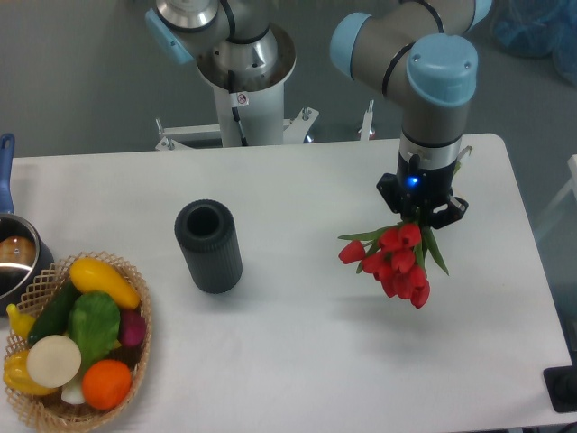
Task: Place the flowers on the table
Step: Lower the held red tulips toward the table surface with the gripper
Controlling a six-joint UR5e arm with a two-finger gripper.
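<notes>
The flowers (pixel 397 260), a bunch of red tulips with green leaves, hang under my gripper (pixel 420 215) at the right side of the white table (pixel 297 361). The gripper points straight down and is shut on the stems, which are hidden beneath it. The red buds point toward the front left. I cannot tell whether the buds touch the tabletop or hang just above it.
A dark ribbed cylinder vase (pixel 209 245) stands upright left of centre. A wicker basket of vegetables (pixel 77 343) sits at the front left corner. A metal pot with a blue handle (pixel 13 257) is at the left edge. The arm's base (pixel 243 81) stands behind the table.
</notes>
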